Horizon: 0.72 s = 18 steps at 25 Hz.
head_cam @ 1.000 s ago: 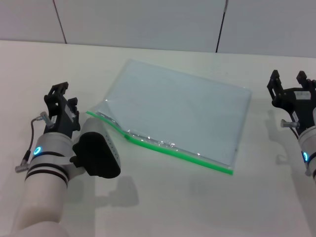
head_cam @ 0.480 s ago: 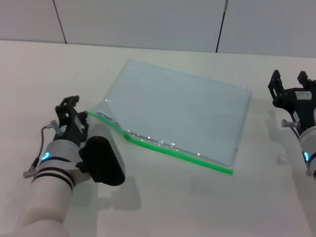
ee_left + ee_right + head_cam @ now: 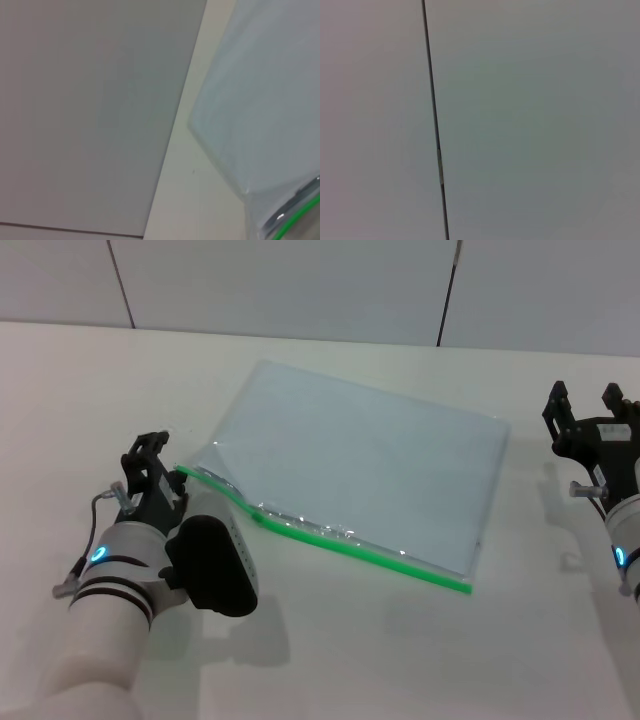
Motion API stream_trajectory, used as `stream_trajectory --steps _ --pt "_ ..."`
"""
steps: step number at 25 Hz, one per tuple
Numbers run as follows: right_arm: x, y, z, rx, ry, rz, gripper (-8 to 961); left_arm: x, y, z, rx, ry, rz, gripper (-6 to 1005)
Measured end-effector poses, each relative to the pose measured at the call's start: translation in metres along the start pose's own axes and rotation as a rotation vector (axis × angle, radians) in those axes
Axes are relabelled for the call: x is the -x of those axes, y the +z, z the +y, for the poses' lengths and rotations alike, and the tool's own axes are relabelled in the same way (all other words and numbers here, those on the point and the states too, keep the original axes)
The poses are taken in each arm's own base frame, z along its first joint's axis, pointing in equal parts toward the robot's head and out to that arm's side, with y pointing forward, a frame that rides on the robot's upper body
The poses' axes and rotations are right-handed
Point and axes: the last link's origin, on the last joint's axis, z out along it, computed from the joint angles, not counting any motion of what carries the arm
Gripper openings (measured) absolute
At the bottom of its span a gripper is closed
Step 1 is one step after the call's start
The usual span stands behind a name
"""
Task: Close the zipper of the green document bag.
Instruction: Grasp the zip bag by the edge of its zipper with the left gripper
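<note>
The green document bag (image 3: pixel 370 460) lies flat on the white table, a translucent pale blue-grey pouch. Its zipper (image 3: pixel 340 537), a bright green strip, runs along the near long edge and gapes a little near its left end. My left gripper (image 3: pixel 152 450) is open, low over the table, just left of the zipper's left end and apart from it. In the left wrist view the bag (image 3: pixel 270 100) fills one side, with a bit of the green zipper (image 3: pixel 296 220) at the corner. My right gripper (image 3: pixel 590 402) stands open, off to the right of the bag.
A white table (image 3: pixel 330 650) spreads around the bag. A pale panelled wall (image 3: pixel 300 280) with dark seams rises behind it. The right wrist view shows only that wall and one seam (image 3: pixel 434 125).
My left arm has moved down and to the right, bringing its gripper close to the zipper's left end. The bag and the right arm have not moved.
</note>
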Motion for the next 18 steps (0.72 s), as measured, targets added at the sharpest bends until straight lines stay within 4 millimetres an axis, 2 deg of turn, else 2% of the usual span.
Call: stream_trajectory --steps 7,12,18 --pt "0.0005 -0.0001 0.0012 0.003 0.001 -0.003 638 -0.0039 0.0026 0.0017 0.026 0.012 0.026 505" --pt "0.0010 -0.0004 0.0018 0.006 0.000 -0.006 638 -0.0057 0.0032 0.0058 0.058 0.014 0.037 598" --pt "0.0008 -0.0010 0.0027 0.012 -0.004 -0.007 638 -0.0056 0.0035 0.0062 0.059 0.009 0.034 596"
